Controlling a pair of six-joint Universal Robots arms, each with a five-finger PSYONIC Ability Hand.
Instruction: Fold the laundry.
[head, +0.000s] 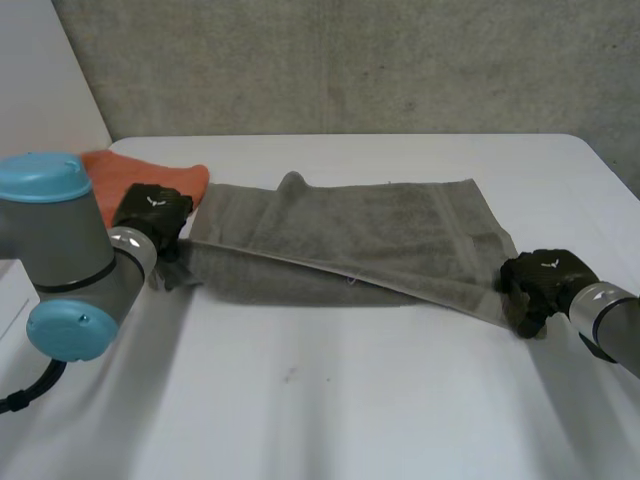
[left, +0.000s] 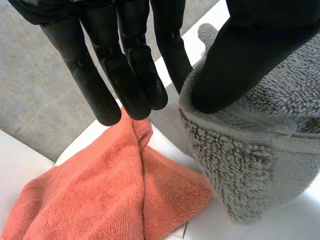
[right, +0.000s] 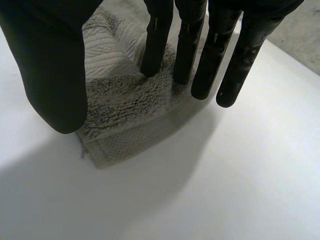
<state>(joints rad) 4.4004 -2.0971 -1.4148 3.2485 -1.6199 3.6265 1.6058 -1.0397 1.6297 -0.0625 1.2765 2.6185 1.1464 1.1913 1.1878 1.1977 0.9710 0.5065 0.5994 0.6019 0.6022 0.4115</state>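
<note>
The grey towel (head: 370, 230) looks folded once, with the left hand (head: 152, 210) and right hand (head: 540, 280) resting loose-fingered, unclamped, on its end corners, while further folds and the orange cloth (head: 125, 168) remain.

On the table (head: 330, 400), across its middle, a towel (head: 350, 235), stretched left to right and doubled over, with a lower layer showing along the near side. At the towel's left end, the left hand (head: 152, 212), thumb on the bunched corner, fingers (left: 130, 90) straight out past it. Behind and left of that hand, a cloth (head: 150, 175), just beside the towel, perhaps not quite touching. At the towel's near right corner, the right hand (head: 538, 280), fingertips (right: 152, 65) down on it. Behind the table, a wall (head: 350, 60).
</note>
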